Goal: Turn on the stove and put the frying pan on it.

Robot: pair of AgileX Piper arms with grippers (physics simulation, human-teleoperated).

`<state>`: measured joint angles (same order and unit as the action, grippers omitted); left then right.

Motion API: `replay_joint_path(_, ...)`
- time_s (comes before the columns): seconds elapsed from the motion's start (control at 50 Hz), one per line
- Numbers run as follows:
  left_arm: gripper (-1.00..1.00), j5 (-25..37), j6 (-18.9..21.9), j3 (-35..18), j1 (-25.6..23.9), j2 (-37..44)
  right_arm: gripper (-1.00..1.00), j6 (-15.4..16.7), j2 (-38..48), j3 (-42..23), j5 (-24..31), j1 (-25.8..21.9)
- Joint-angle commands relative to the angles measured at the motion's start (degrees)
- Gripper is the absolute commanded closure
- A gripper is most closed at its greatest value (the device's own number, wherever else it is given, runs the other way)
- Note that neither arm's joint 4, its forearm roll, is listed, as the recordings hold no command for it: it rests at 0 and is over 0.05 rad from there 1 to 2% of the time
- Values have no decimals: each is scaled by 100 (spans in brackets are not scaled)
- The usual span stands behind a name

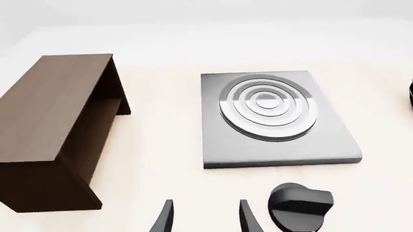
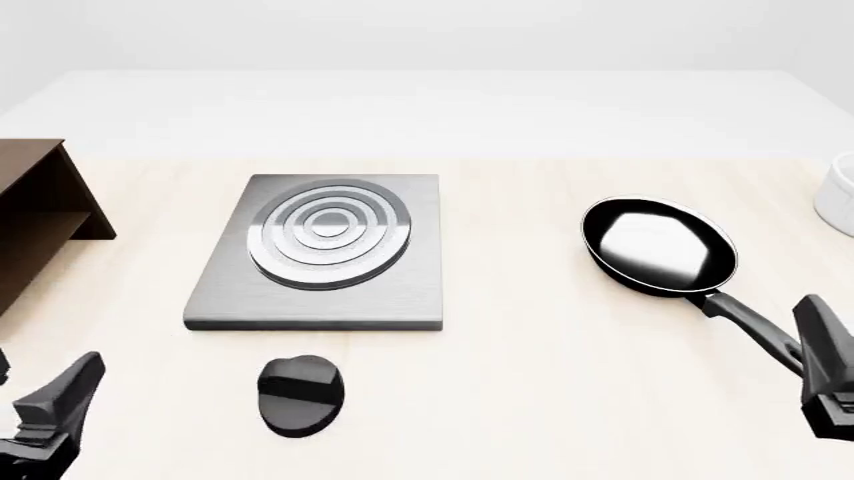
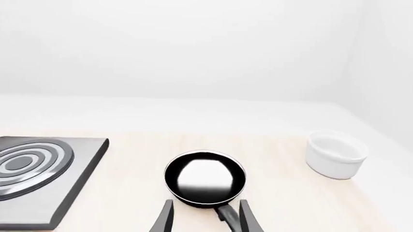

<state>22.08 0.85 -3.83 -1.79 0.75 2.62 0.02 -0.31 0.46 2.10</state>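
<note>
The stove [image 2: 227, 290] is a flat grey plate with silver burner rings, left of the table's middle. Its black oval knob [image 2: 300, 394] lies apart, just in front of the plate. The frying pan [image 2: 658, 245] sits on the table to the right, its long handle [image 2: 747, 322] pointing toward my right gripper [image 2: 821, 345]. In the right wrist view that gripper [image 3: 206, 220] is open, with the handle [image 3: 226, 212] lying between its fingers; whether they touch it is unclear. My left gripper [image 2: 60, 400] is open and empty, left of the knob [image 1: 300, 205] and short of the stove [image 1: 274, 145].
A brown wooden shelf [image 2: 34, 215] stands at the table's left edge, beside the stove. A white cup [image 2: 841, 190] sits at the far right, beyond the pan. Bare tabletop [image 2: 514, 300] lies between the stove and the pan.
</note>
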Motion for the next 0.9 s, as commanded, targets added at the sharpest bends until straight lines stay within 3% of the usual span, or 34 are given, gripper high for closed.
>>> replay_joint_path(0.02, -100, -760, -90, 381, 691, -75, -100, -440, 1, -14, 77, 115)
replay_joint_path(0.24, -100, -1026, -277, 270, 719, -75, -100, -421, 160, -152, 226, -63)
replay_joint_path(0.32, -100, -1050, -302, 350, 649, -75, -100, -416, 660, -426, 287, -463)
replay_joint_path(0.4, -100, -1065, -274, 372, 616, -75, -100, -280, 1133, -878, 611, -809)
replay_joint_path(0.52, -100, -1053, -274, 378, 616, -75, -100, -153, 1554, -1610, 1528, -1298)
replay_joint_path(0.72, -100, -1055, -246, 378, 602, -75, -100, 96, 2598, -2461, 2317, -1309)
replay_joint_path(0.74, -100, -1048, -255, 379, 611, -75, -100, 241, 3022, -2620, 2454, -1342)
replay_joint_path(0.9, -100, -1040, -250, 377, 607, -75, -100, 624, 3970, -3230, 3238, -1303)
